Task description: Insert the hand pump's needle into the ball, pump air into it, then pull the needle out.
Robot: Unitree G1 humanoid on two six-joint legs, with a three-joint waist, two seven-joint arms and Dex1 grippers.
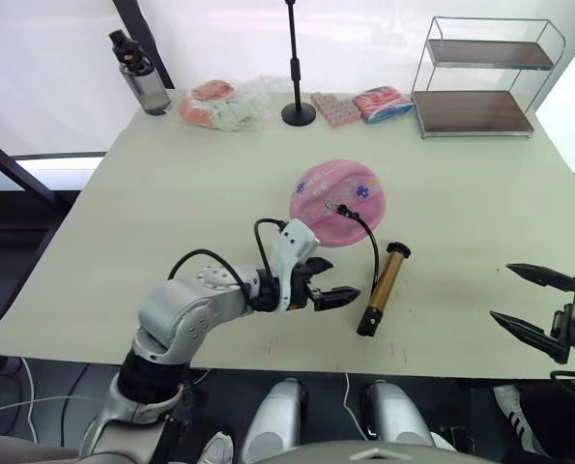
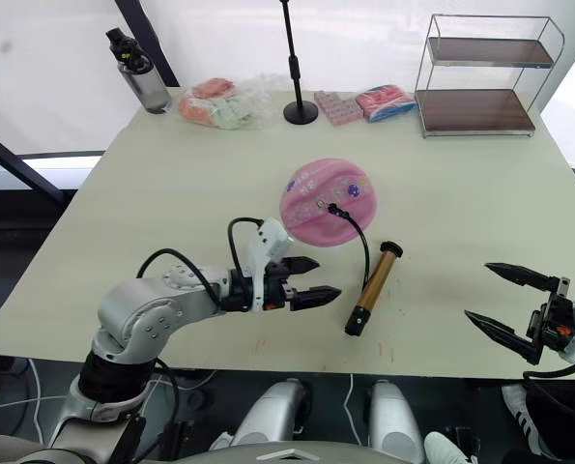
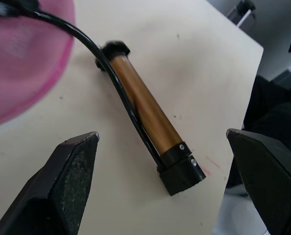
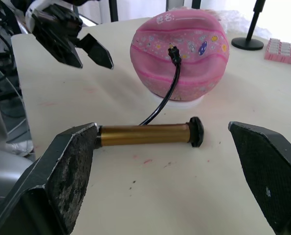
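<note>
Pale beige tabletop (image 1: 171,193) is what everything is laid out on, with a wire two-tier shelf (image 1: 480,77), a black stand pole (image 1: 295,68), some plastic-wrapped packets (image 1: 224,104) and a dark water bottle (image 1: 142,72) lined up along the far edge. Near the middle, the pink striped ball with small colourful motifs (image 1: 339,203) is seen sitting a bit squashed, and the thin black hose (image 1: 369,242) is plugged into its top by a small black fitting (image 4: 173,50); the needle itself can't really be made out, so it's probably buried in the ball. Just beside the ball on the near side, the short gold-bronze hand pump with black end caps (image 1: 384,288) is laid flat on the table. The left gripper (image 1: 328,282) is held just left of the pump with its black fingers spread apart, nothing between them. The right gripper (image 1: 527,302) is parked well off to the right near the table edge, fingers also wide apart and empty.
</note>
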